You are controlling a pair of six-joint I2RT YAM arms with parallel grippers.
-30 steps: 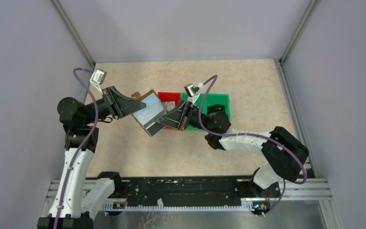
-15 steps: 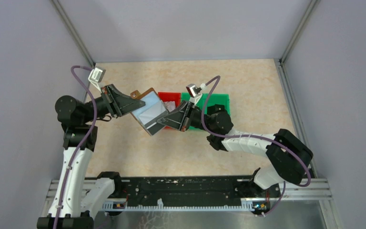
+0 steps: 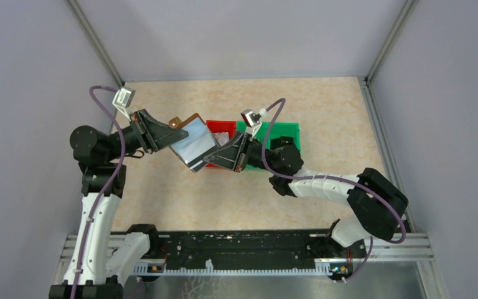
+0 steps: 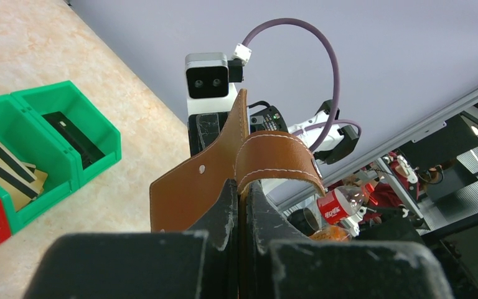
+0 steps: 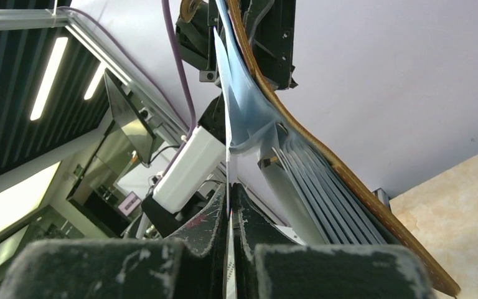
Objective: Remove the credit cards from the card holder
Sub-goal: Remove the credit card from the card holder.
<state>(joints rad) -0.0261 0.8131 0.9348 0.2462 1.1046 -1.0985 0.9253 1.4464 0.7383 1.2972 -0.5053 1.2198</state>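
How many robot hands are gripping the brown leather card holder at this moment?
2. The left hand clamps the brown leather folding card holder by its outer flap; the right hand pinches a thin pale layer at its inner edge. None is hidden.

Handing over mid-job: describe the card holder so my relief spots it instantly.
Look above the middle of the beige table, just left of the red bin and green bin. The card holder hangs there in the air, between both arms' shut jaws. It alone is brown leather outside, pale blue inside.
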